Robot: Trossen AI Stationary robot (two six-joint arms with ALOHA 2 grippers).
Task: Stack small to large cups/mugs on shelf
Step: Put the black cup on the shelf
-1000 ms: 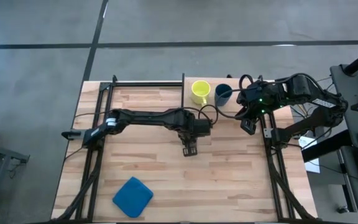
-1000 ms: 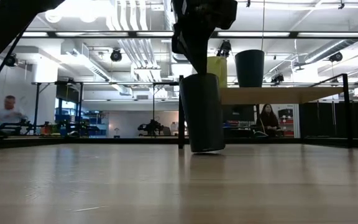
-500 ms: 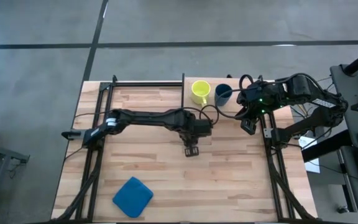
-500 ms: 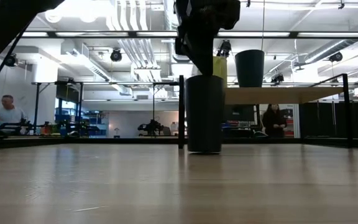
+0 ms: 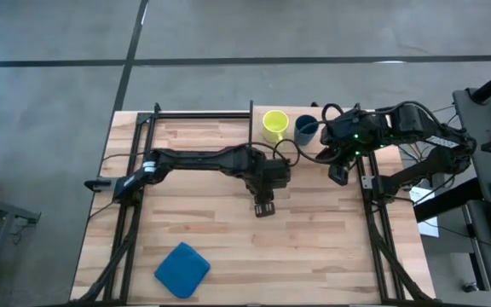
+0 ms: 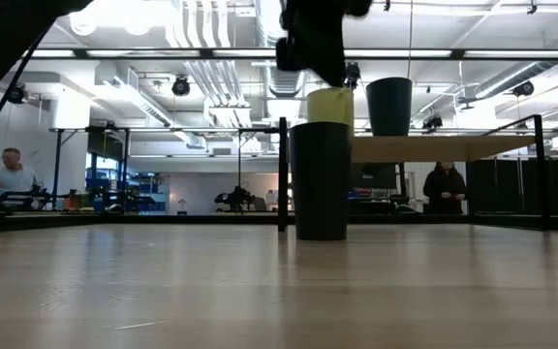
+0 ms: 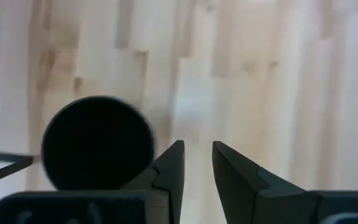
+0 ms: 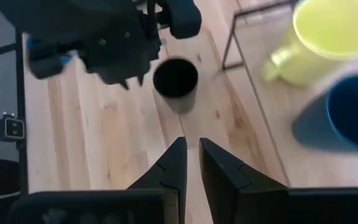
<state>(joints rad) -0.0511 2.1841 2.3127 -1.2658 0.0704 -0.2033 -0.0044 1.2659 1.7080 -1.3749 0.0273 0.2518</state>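
The taller black cup (image 6: 320,179) stands upright on its base on the table, in front of the shelf (image 6: 434,148). It also shows in the left wrist view (image 7: 98,143) and the right wrist view (image 8: 175,78). The yellow mug (image 5: 274,125) and the dark blue cup (image 5: 305,130) stand side by side on the shelf. My left gripper (image 7: 197,149) hangs above and just beside the black cup, fingers a little apart and empty; it also shows in the low view (image 6: 313,39). My right gripper (image 8: 191,146) hovers shut and empty at the shelf's right end (image 5: 337,176).
A flat blue cloth (image 5: 181,269) lies near the table's near left corner. A thin dark upright post (image 6: 282,174) marks the shelf's left end, close to the black cup. People stand in the room beyond the table.
The black cup was tilted, held at its top by my left gripper; it has come down to stand upright on the table. My left gripper has let go of it and risen clear above it.
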